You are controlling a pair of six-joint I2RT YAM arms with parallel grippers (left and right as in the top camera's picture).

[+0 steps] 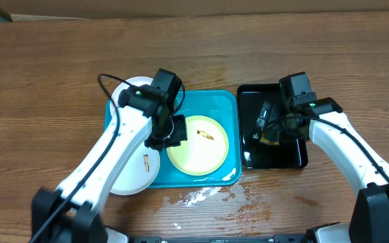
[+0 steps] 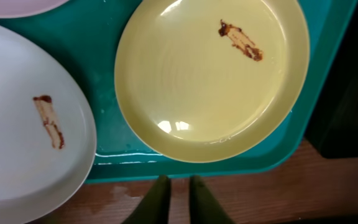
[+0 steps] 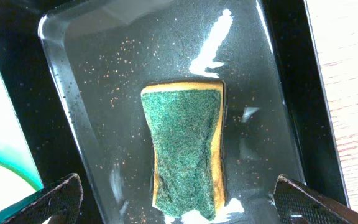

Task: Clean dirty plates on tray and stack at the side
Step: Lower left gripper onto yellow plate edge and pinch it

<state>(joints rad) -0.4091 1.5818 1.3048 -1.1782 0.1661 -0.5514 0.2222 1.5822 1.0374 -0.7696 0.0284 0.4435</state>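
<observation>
A smeared white plate overhangs the tray's left corner, and a smeared yellow plate lies flat mid-tray. The left gripper hangs above them, pinched nearly closed and empty. Both plates look stiff, light and wet-slick, so the rim is likely the best hold. The right gripper gapes over the soft sponge in the black tray.

Furniture: one wooden table, brown, with the grain running 9 to 3 o'clock, filling almost the whole overhead view; surface sound; whitish wet smears on the wood toward 6 o'clock. Boundary: a paler tan band along the 12 o'clock edge, material not determinable. Light: even and diffuse; shadows on the wood are soft-edged.
</observation>
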